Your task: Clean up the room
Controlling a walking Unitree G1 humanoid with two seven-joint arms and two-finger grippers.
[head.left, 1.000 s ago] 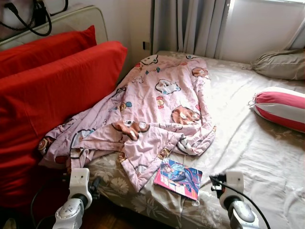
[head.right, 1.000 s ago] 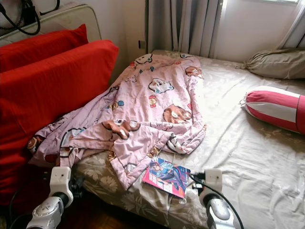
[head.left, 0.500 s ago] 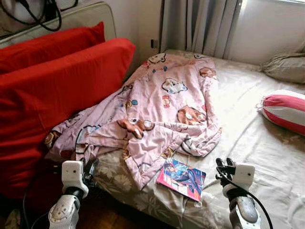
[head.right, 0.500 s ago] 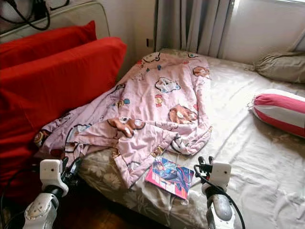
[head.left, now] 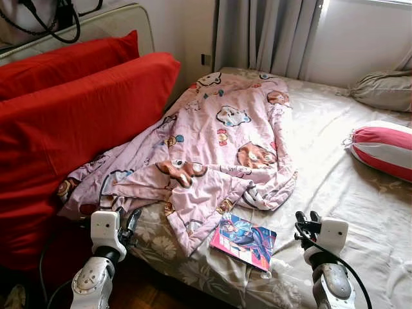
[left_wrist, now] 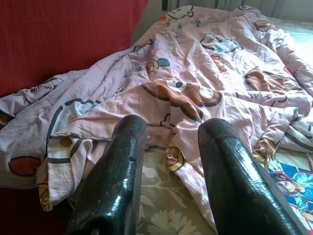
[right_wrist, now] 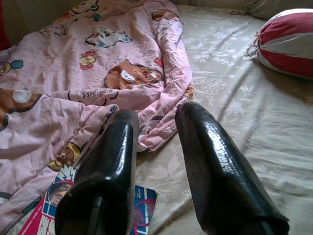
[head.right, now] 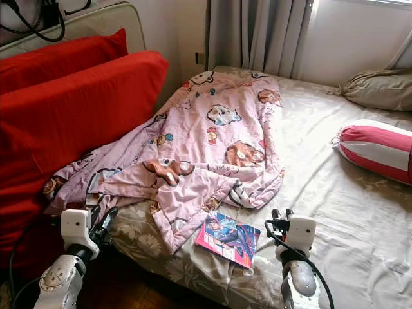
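Left pincer (left_wrist: 168,147): hovering parted, empty, at the bed's (head.left: 335,187) near edge.
Right pincer (right_wrist: 156,117): hanging parted, empty, beside the book (head.left: 243,240).
Blanket (head.left: 212,141): lying rumpled.

Blanket (head.left: 219,141): pink, cartoon-animal print, crumpled and spread unevenly across the bed (head.left: 347,193), one end near the curtained wall, the other bunched against the red cushions at the bed's edge.
Comic book (head.left: 243,241): thin, colourful cover, lying flat, face up near the bed's front edge, one corner touching the blanket's hem.
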